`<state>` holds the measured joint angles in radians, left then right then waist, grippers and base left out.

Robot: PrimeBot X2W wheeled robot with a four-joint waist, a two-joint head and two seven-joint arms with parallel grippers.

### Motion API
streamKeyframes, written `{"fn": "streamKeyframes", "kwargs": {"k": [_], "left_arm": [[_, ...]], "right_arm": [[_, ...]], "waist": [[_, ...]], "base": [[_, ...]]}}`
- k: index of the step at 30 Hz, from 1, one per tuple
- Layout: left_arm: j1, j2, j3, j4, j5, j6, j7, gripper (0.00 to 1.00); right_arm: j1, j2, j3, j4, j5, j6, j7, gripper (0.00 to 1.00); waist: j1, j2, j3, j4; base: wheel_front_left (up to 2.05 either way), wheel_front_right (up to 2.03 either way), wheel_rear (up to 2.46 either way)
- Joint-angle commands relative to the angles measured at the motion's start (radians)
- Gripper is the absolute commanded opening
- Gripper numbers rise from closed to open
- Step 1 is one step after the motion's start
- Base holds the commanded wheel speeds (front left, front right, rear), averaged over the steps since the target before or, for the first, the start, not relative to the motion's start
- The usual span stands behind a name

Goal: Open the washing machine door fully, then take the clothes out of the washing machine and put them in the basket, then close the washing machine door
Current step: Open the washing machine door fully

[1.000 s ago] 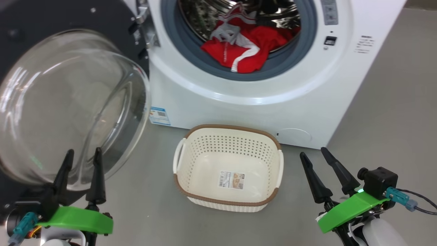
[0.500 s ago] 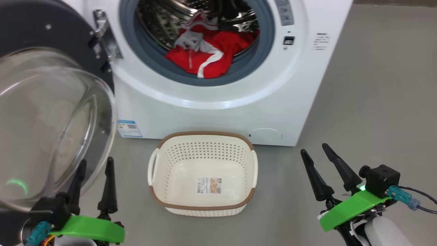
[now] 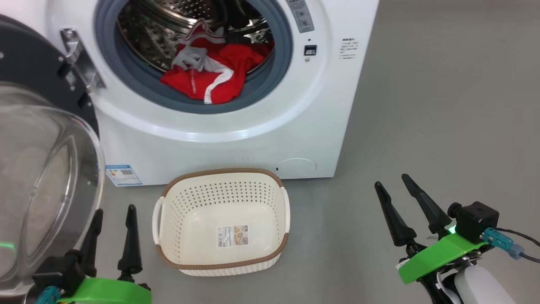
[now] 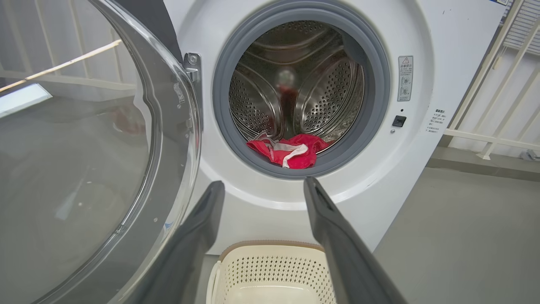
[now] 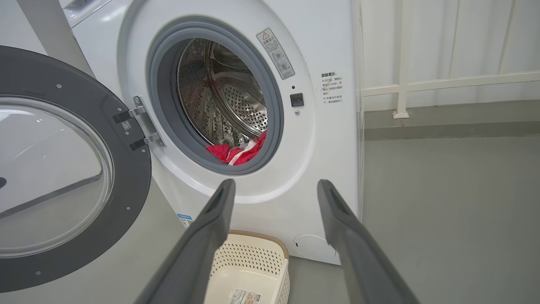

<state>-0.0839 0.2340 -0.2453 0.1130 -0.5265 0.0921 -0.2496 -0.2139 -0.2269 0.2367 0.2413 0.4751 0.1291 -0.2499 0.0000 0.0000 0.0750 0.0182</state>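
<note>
Your left gripper and right gripper both sit spread and empty, washing machine door wide open, red clothes at the front of the drum, basket just below.

Bright, even overhead light, faint shadows. A pale glare band lies on the washing machine below its opening; the washing machine door beside it mirrors highlights. Wrist views bend at edges, jaws blurred.
</note>
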Motion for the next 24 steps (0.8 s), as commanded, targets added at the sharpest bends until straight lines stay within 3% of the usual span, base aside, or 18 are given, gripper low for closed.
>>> {"fn": "streamKeyframes", "kwargs": {"k": [1, 24], "left_arm": [[-0.014, 0.014, 0.044, -0.016, 0.012, -0.009, -0.012, 1.00], [-0.004, -0.037, 0.109, -0.020, 0.089, -0.055, -0.012, 1.00]], "right_arm": [[-0.026, -0.012, 0.011, -0.028, -0.012, 0.002, -0.012, 1.00], [-0.020, -0.019, -0.025, -0.047, -0.035, 0.002, -0.012, 1.00]], "waist": [[0.0000, 0.0000, 0.002, -0.013], [0.0000, 0.0000, 0.012, -0.012]], "base": [[0.00, 0.00, 0.00], [0.00, 0.00, 0.00]]}}
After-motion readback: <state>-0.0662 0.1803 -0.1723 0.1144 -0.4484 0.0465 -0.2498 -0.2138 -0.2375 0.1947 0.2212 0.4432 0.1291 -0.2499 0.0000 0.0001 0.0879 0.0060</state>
